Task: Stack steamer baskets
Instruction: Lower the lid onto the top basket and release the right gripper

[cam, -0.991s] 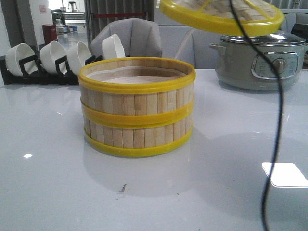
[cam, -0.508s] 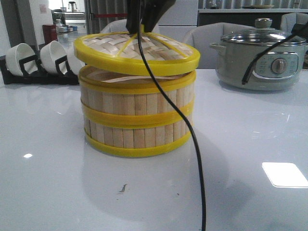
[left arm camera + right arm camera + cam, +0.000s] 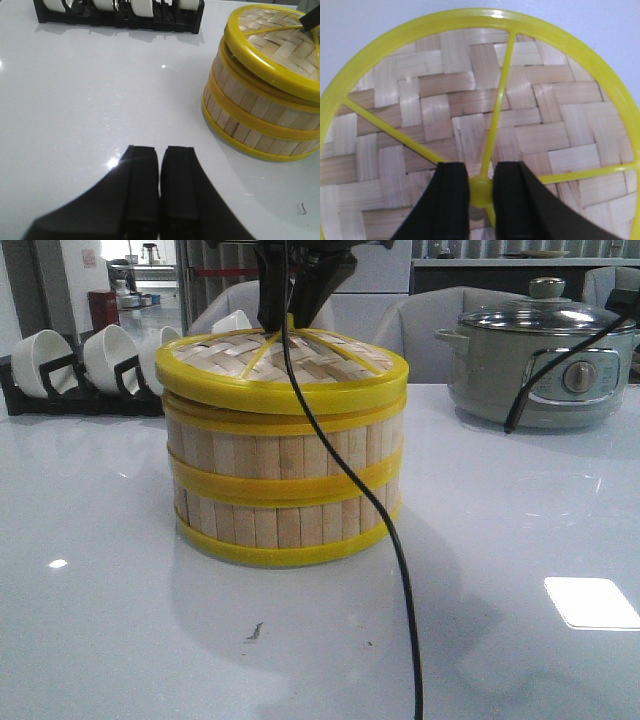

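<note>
Two steamer baskets point(image 3: 285, 490) of pale bamboo slats with yellow rims stand stacked in the middle of the white table; they also show in the left wrist view point(image 3: 260, 115). The woven yellow-rimmed lid point(image 3: 290, 360) sits on top of the stack, slightly tilted. My right gripper point(image 3: 481, 192) is shut on the lid's yellow centre knob point(image 3: 481, 191) and comes down from above in the front view point(image 3: 290, 310). My left gripper point(image 3: 160, 187) is shut and empty, over bare table to the left of the stack.
A black rack with white ceramic bowls point(image 3: 80, 365) stands at the back left. A grey electric pot with glass lid point(image 3: 545, 360) stands at the back right. A black cable point(image 3: 390, 540) hangs from the right arm across the front of the stack.
My right gripper has carried the lid from high at the right, leftward and down onto the top basket. The left arm has not visibly moved.
</note>
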Robot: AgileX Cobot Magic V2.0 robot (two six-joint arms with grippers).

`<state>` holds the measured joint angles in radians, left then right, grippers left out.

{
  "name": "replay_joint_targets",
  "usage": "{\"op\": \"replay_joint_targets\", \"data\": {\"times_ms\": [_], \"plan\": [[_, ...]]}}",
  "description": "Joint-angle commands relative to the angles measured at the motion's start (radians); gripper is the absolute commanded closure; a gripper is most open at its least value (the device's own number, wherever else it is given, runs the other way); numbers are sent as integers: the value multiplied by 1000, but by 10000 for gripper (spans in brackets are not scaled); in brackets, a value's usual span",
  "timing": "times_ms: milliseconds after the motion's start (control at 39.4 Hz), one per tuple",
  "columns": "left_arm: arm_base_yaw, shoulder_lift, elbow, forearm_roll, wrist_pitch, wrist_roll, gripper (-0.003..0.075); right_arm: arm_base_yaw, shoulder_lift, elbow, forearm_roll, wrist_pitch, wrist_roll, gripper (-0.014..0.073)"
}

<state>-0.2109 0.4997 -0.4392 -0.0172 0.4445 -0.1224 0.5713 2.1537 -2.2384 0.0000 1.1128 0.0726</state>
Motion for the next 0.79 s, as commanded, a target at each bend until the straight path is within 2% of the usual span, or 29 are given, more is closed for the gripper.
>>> {"op": "replay_joint_targets", "data": {"times_ms": [0,483,559,686,762], "plan": [[1,1,-29,-6,-79,-8,634,-2,-56,-37,-7,-70,-6,559],[1,1,-29,-6,-79,-8,634,-1,-48,-37,-7,-58,-6,547],[1,1,-29,-6,-79,-8,634,0,-48,-37,-6,-56,-6,485],[1,1,-29,-6,-79,-8,634,2,-48,-37,-6,-54,-6,283],[1,1,-29,-6,-79,-8,634,5,-48,-37,-6,-53,-6,190]]}}
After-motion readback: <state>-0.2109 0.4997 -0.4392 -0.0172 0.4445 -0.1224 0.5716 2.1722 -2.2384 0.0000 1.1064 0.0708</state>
